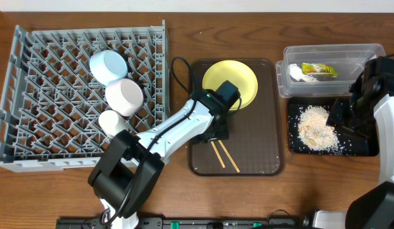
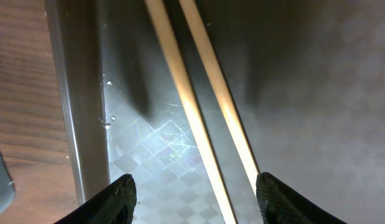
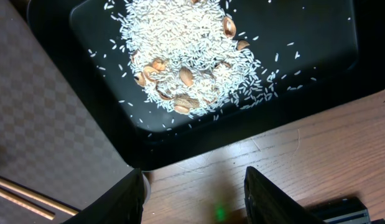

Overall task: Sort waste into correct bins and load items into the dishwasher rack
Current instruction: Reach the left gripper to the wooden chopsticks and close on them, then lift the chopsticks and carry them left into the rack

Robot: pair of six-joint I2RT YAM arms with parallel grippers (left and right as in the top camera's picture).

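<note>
My left arm (image 1: 181, 127) hides the chopsticks' (image 1: 227, 157) upper ends and the plate's (image 1: 242, 75) lower edge.

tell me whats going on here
Two robot arms are clearing a table. The left gripper hangs open over the chopsticks on the brown tray, near the yellow plate. The right gripper, also open, hovers at the edge of the black tray holding the food scraps. The light blue bowl, white bowl and cup sit in the rack; the wrapper and white scrap lie in the clear tub.
</note>
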